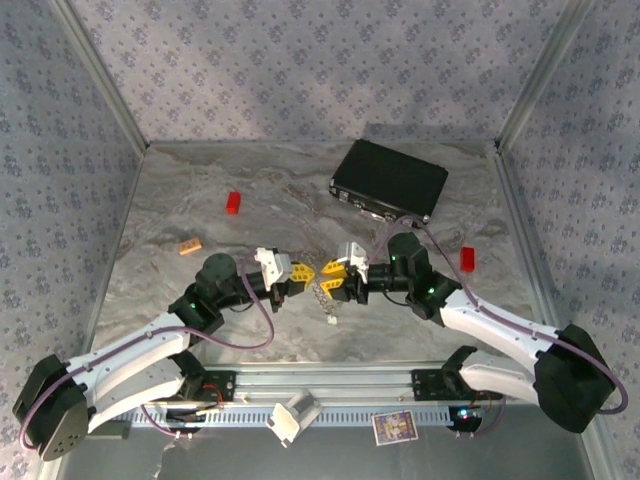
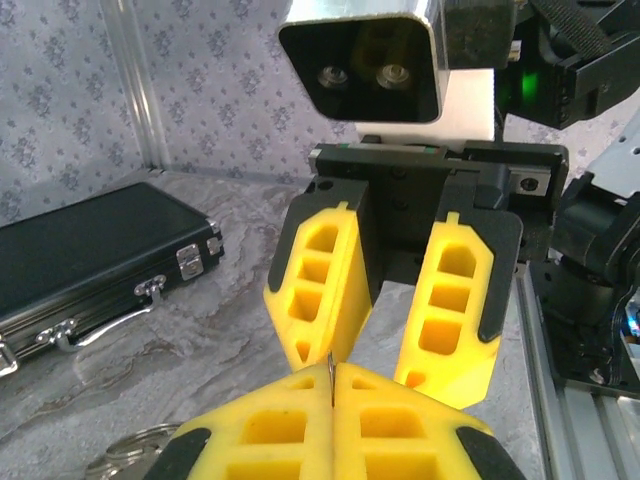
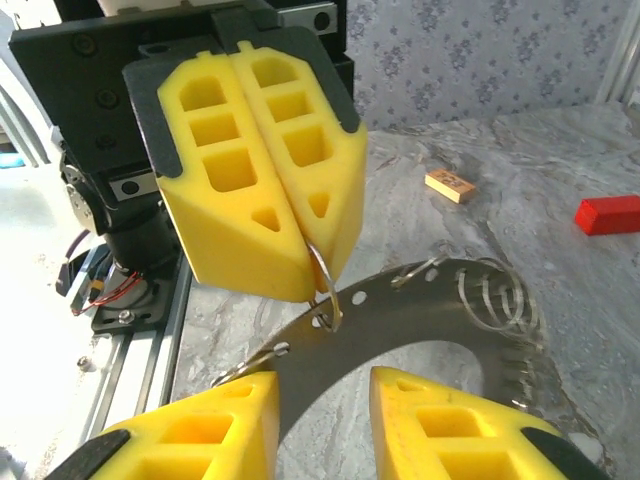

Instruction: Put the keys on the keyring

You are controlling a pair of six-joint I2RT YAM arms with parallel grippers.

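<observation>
At ctr, L fingers pinching keyring, R fingers apart

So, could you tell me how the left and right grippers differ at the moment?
The left gripper is shut, while the right gripper stands open. The left gripper pinches a small wire loop on the keyring; the right gripper clamps nothing that I can see. Both have yellow fingers and face each other.

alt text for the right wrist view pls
The left gripper's shut yellow fingers pinch a small wire loop threaded through the flat silvery keyring, which curves just beyond the right gripper's parted fingers. An orange-tan block and a red block lie farther off on the marbled table.
</observation>
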